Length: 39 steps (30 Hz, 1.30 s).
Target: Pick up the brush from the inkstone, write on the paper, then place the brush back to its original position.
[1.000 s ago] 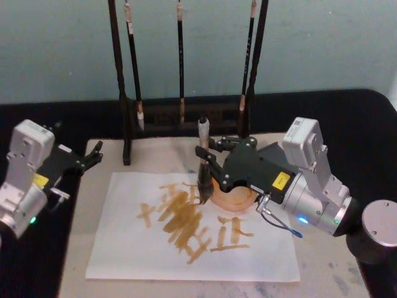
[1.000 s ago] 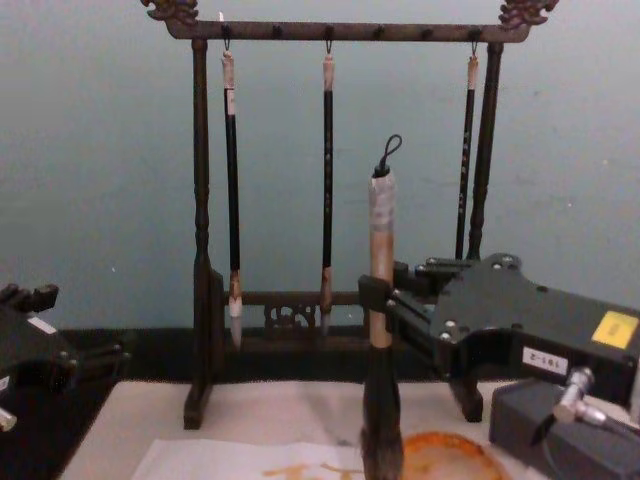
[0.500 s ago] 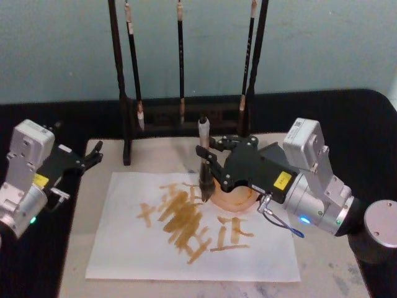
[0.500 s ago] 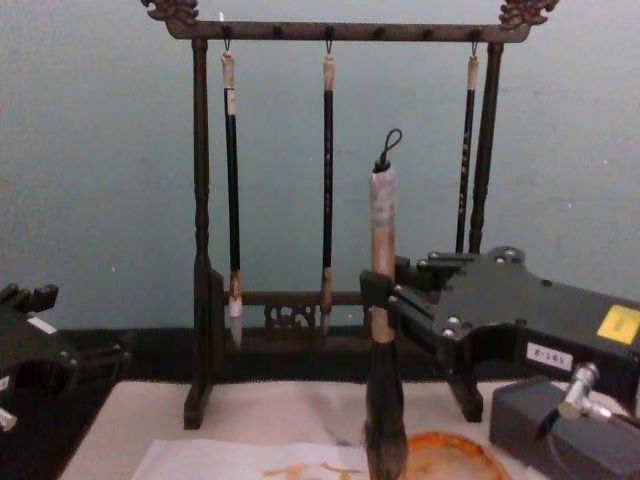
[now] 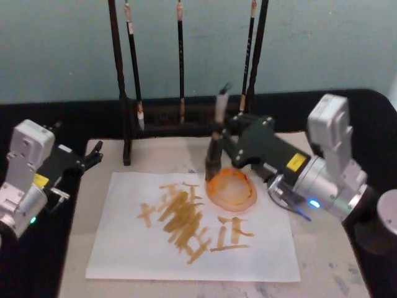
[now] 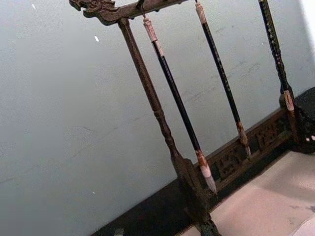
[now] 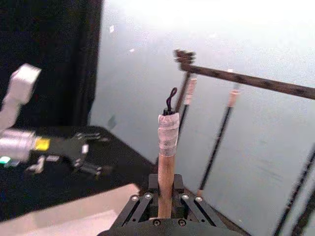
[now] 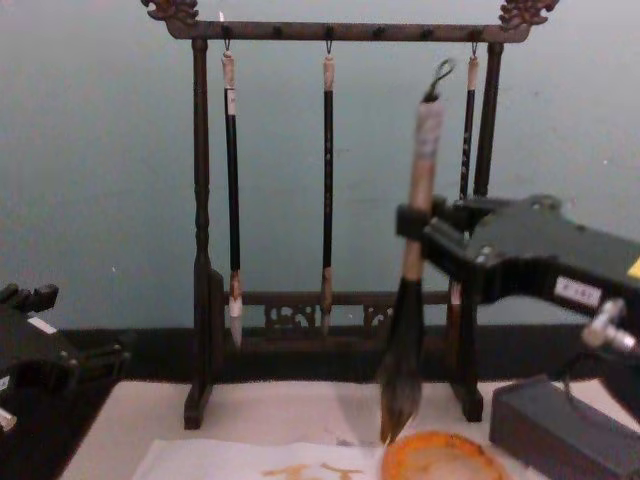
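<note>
My right gripper [image 5: 218, 127] is shut on the brush [image 5: 214, 149], gripping its pale tan handle [image 8: 420, 170] with the shaft tilted. The dark bristles [image 8: 398, 385] hang just above the far rim of a round orange-stained dish [image 5: 231, 189]. In the right wrist view the handle [image 7: 167, 147] rises from between the jaws. The white paper [image 5: 130, 248] with orange-yellow strokes lies flat on the mat, in front of and left of the dish. A dark grey block [image 8: 555, 430], probably the inkstone, sits at the right. My left gripper [image 5: 94, 153] is parked open at the mat's left edge.
A wooden rack [image 8: 330, 30] with three thin hanging brushes [image 5: 180, 68] stands just behind the held brush. The beige mat [image 5: 74, 261] lies on a black table [image 5: 56, 118]. The rack's posts and feet are close to the gripper.
My right gripper has lifted the brush and carried it right and back toward the rack. The brush now tilts, with its bristles over the dish's far rim. The left arm stayed still.
</note>
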{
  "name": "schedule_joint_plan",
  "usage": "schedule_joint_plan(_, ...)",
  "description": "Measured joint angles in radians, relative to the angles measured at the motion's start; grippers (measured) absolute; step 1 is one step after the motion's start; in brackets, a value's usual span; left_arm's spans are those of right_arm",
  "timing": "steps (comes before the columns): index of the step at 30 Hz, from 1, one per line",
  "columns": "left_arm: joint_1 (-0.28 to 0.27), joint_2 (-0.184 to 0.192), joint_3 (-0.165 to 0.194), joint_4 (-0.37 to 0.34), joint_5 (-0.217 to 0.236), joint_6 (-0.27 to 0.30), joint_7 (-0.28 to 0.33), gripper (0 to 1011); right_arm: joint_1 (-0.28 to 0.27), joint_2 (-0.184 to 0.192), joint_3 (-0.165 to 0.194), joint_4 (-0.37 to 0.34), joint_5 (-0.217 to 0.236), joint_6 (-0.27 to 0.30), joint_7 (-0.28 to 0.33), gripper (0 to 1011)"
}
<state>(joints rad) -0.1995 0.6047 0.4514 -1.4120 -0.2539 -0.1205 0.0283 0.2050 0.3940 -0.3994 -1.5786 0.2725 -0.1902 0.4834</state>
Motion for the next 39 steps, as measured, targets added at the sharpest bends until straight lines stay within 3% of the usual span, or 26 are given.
schedule_joint_plan(11, 0.0, 0.0, 0.0, 0.0, 0.0, 0.0, 0.0, 1009, -0.002, -0.029, 0.104, 0.038, 0.217, 0.081, 0.001, 176)
schedule_joint_plan(14, 0.0, 0.0, 0.0, 0.0, 0.0, 0.0, 0.0, 1009, -0.006, -0.039, 0.143, 0.057, 0.321, 0.135, -0.001, 176)
schedule_joint_plan(24, 0.0, 0.0, 0.0, 0.0, 0.0, 0.0, 0.0, 1010, -0.016, -0.067, 0.23, 0.108, 0.559, 0.265, -0.018, 176)
schedule_joint_plan(39, 0.0, 0.0, 0.0, 0.0, 0.0, 0.0, 0.0, 1010, -0.02, -0.096, 0.263, 0.165, 0.744, 0.369, -0.064, 176)
